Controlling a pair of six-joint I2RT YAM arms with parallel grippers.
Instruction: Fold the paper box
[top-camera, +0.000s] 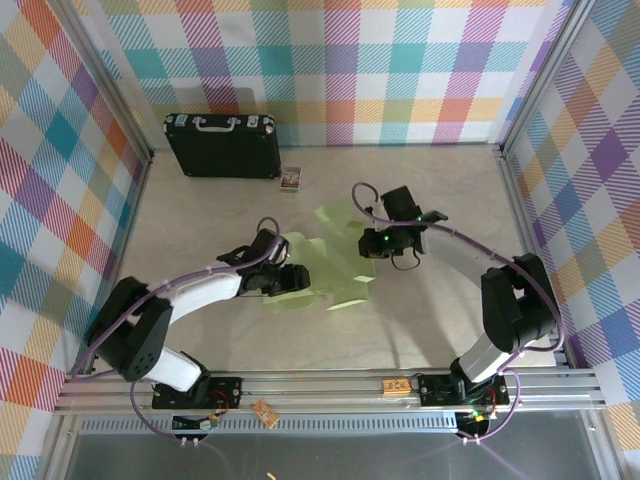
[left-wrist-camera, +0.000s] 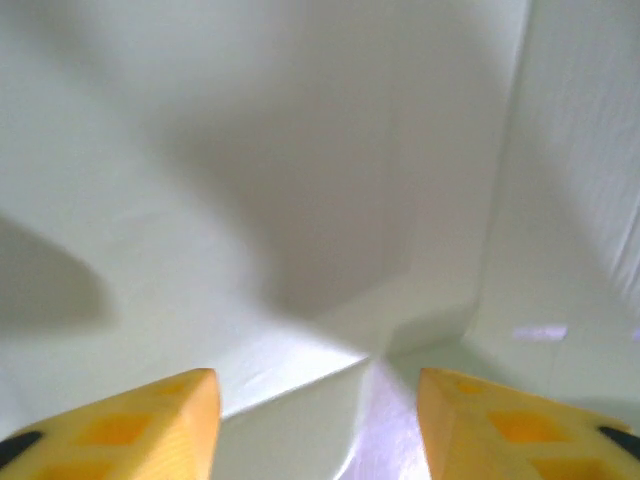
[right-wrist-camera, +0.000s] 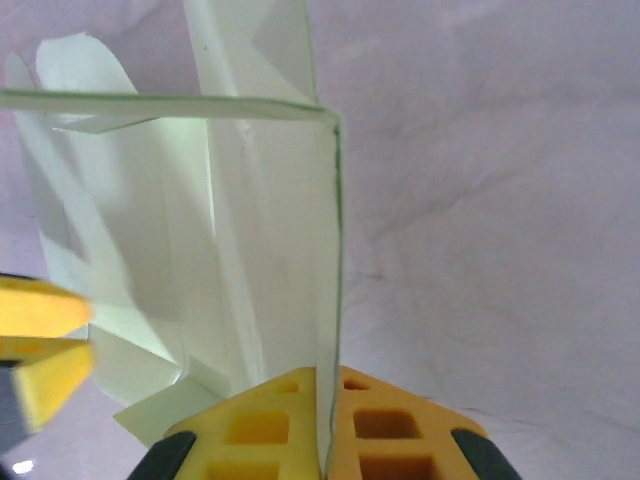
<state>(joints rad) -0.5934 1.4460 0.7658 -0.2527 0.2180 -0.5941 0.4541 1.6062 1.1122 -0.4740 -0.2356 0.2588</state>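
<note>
The paper box (top-camera: 335, 262), a pale green card cutout with flaps, lies partly raised in the middle of the table. My right gripper (top-camera: 371, 243) is at its right edge. In the right wrist view that gripper (right-wrist-camera: 325, 425) is shut on a thin upright panel of the paper box (right-wrist-camera: 270, 250), whose edge runs straight up from between the yellow pads. My left gripper (top-camera: 296, 279) is at the box's left side. In the left wrist view it (left-wrist-camera: 318, 425) stands open, its yellow fingers (left-wrist-camera: 150, 425) wide apart, with a creased corner of the paper box (left-wrist-camera: 300, 250) close in front.
A black briefcase (top-camera: 222, 145) with a silver handle stands against the back wall, and a tiny picture card (top-camera: 291, 179) lies just to its right. Chequered walls close in the table on three sides. An aluminium rail (top-camera: 330, 385) runs along the near edge.
</note>
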